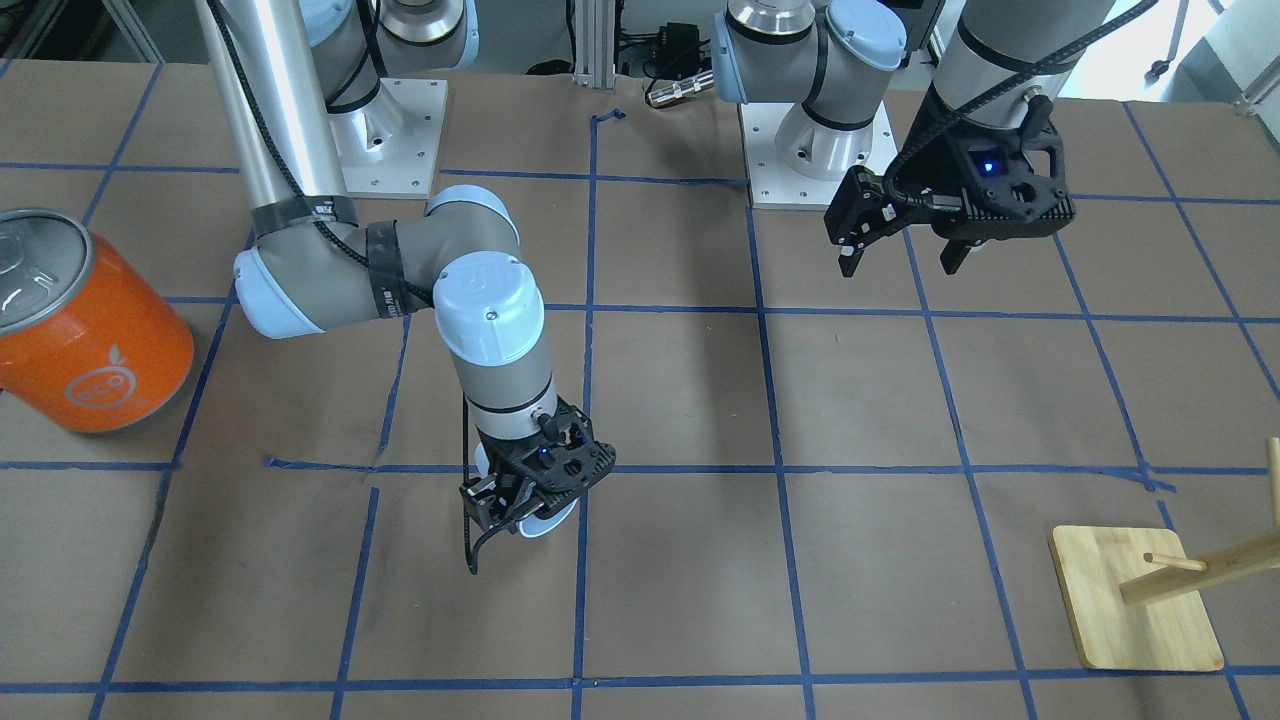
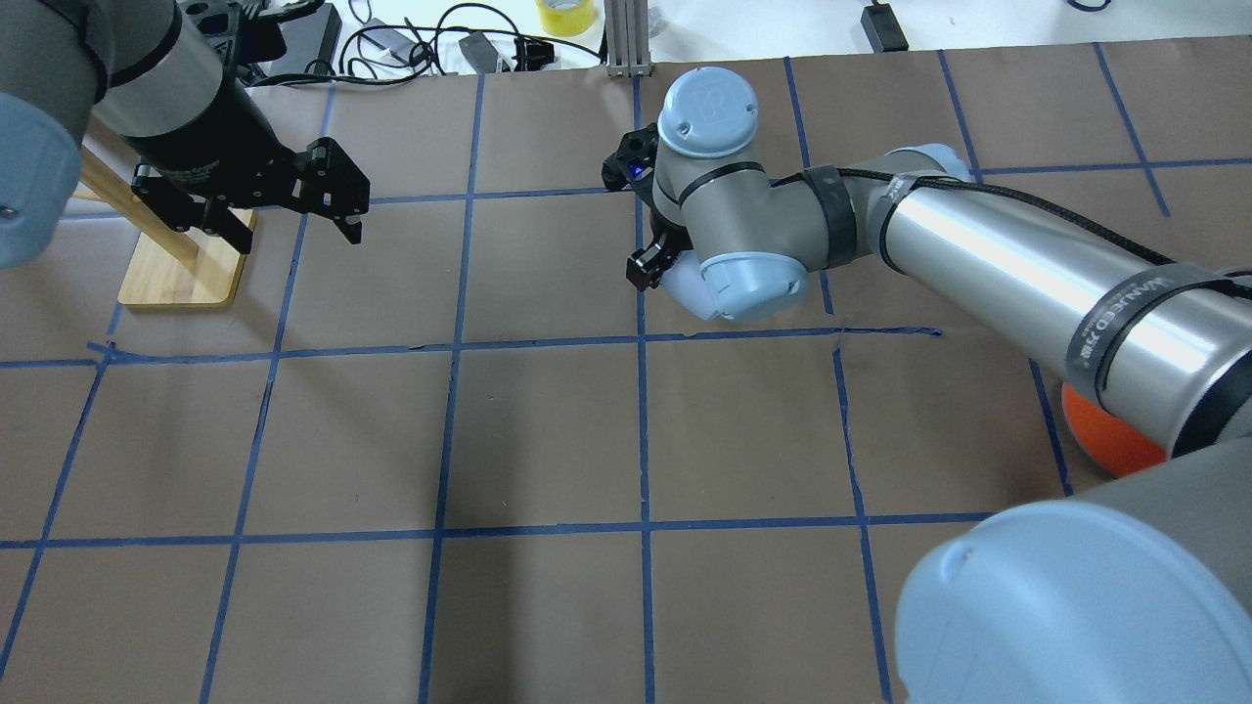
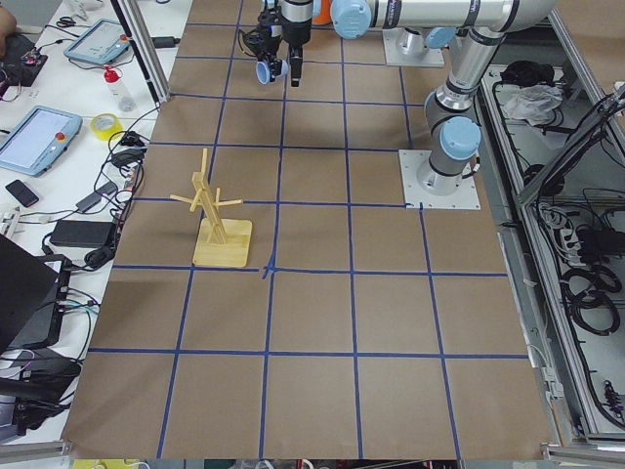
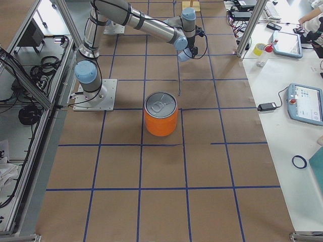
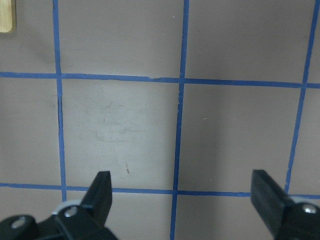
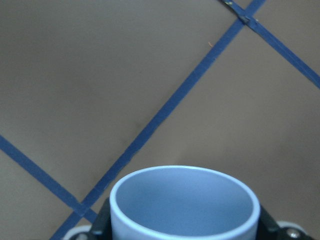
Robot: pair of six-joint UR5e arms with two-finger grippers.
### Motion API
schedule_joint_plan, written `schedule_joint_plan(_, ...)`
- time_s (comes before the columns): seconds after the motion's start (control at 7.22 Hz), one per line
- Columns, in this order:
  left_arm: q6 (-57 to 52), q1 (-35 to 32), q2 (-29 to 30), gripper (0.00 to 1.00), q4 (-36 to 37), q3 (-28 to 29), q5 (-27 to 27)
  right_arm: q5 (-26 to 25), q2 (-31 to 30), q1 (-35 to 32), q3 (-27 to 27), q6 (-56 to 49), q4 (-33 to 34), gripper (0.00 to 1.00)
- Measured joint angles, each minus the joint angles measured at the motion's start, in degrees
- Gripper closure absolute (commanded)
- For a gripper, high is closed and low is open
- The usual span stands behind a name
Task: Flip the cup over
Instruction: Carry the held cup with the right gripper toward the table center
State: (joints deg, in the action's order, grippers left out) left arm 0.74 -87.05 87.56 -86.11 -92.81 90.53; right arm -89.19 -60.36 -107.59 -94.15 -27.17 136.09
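The right gripper [image 1: 515,520] clamps the lavender-blue cup [image 6: 185,202] low over a blue tape line [image 6: 165,107], its mouth toward the wrist camera. The left gripper [image 5: 182,192] hangs spread wide, empty. The orange can's [image 1: 85,330] logo is a fruit.

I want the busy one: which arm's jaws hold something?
The right arm's jaws, shut on the small pale lavender-blue plastic cup; the left arm's jaws hang open, empty.

robot lab | blue-taped grid table [image 1: 680,400] | teach pendant [image 4: 306,104] | aluminium framing [image 2: 621,39]

Pale blue cup [image 6: 185,202], orange can [image 4: 161,126], blue-gridded brown table [image 2: 548,430].
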Motion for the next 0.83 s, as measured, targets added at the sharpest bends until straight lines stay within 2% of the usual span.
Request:
schedule_joint_plan(0.55, -0.04, 0.19, -0.13, 0.00, 0.19, 0.00, 0.08, 1.13, 2.71, -4.46, 0.11, -21.71, 3.95, 0.83)
schedule_joint_plan(0.83, -0.04, 0.13, -0.14, 0.00, 0.25, 0.00, 0.05, 3.86, 3.81, -5.75, 0.45, -32.33, 4.90, 0.82)
